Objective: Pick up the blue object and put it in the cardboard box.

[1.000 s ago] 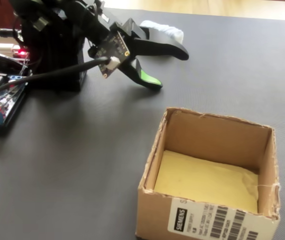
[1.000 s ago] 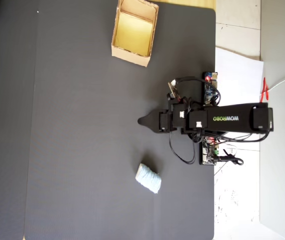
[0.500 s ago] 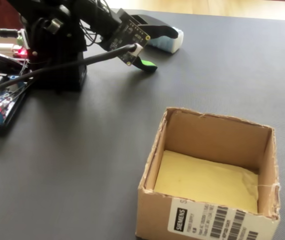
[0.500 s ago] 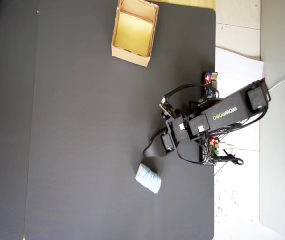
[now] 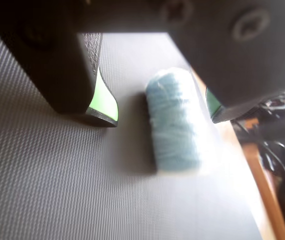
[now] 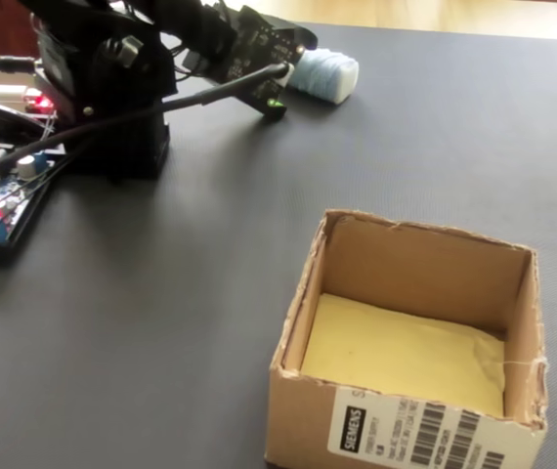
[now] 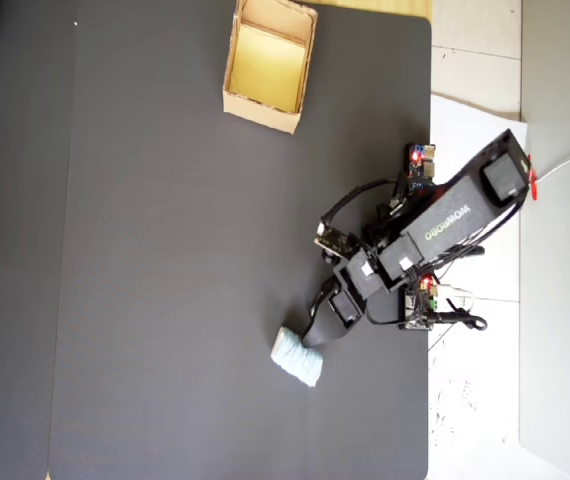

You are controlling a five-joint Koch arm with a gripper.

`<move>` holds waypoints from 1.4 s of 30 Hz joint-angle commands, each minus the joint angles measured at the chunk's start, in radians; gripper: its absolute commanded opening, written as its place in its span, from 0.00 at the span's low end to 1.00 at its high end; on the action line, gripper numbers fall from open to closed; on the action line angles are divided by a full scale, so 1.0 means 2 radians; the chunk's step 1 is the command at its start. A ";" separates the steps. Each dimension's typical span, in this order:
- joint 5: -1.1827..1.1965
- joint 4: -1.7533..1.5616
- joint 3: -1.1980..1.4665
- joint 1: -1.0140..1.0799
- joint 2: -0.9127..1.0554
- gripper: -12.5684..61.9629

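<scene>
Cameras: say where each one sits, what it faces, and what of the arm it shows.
Wrist view: rides on the arm, looks down past the open end effector at the blue object between its jaws.
Fixed view: raised above the table, angled down, behind the cardboard box, facing the arm's base.
Overhead view: straight down on the dark mat, showing the whole arm.
All three share the blue object.

Bare mat (image 7: pixel 165 300) between lump (image 7: pixel 296 357); box (image 7: pixel 261 112).
</scene>
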 commanded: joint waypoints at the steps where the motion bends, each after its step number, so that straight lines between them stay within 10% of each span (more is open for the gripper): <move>1: 0.027 0.038 -0.015 -0.011 0.009 0.62; 42: 0.012 0.276 -0.420 -0.036 -0.305 0.61</move>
